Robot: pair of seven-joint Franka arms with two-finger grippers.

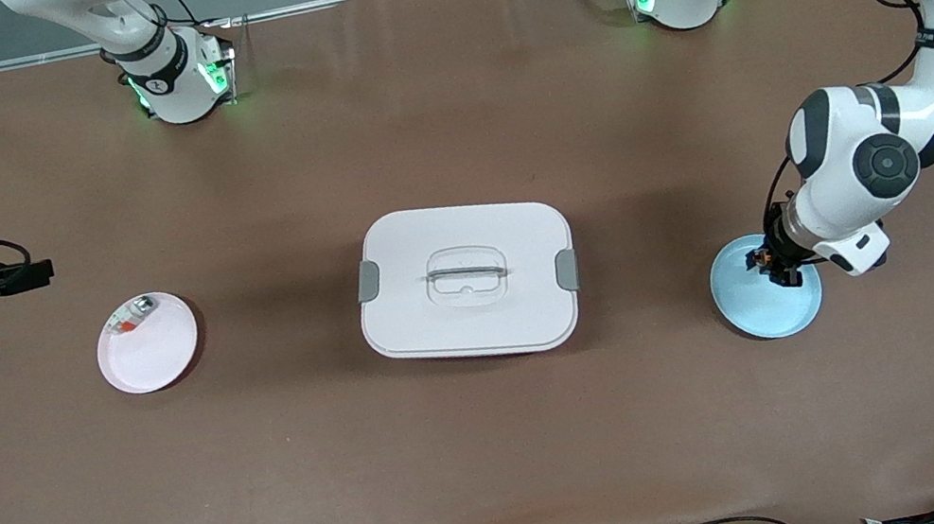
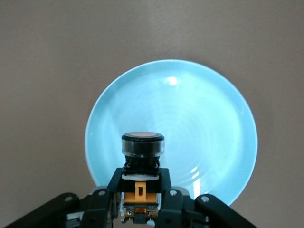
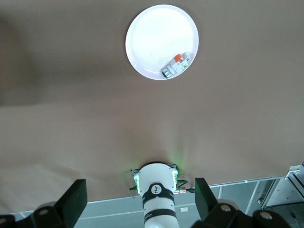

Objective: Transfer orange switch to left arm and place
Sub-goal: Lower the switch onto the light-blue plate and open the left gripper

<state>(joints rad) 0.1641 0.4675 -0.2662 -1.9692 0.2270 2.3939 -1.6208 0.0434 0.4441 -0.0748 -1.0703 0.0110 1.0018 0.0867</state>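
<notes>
From the front view, the left end effector (image 1: 781,264) sits low over the blue plate (image 1: 768,307) at the left arm's end of the surface (image 1: 500,448), and the box (image 1: 466,279) stands in the middle, squarely between that plate and the pink plate (image 1: 148,343) at the right arm's end. A small whitish piece with a red mark (image 1: 132,314) lies on the pink plate's rim. The right arm waits out at its own edge of the surface, its end effector (image 1: 32,274) well clear of everything. I'd worry that a low, straight carry toward the middle would clip the box lid or its grey latches.

In the left wrist view, the left end effector (image 2: 140,209) is closed on the body of the orange switch (image 2: 142,152), holding it upright with the black button end away from the fingers, just above the blue plate (image 2: 209,133). The grip looks narrow and low on the part, so a jolt could tip it or let it slip.

In the right wrist view, the right end effector (image 3: 137,202) has its fingers spread wide with nothing in them, the pink plate (image 3: 152,38) well off. A handover in mid-air looks fiddly with so small a part; poor alignment could drop it
</notes>
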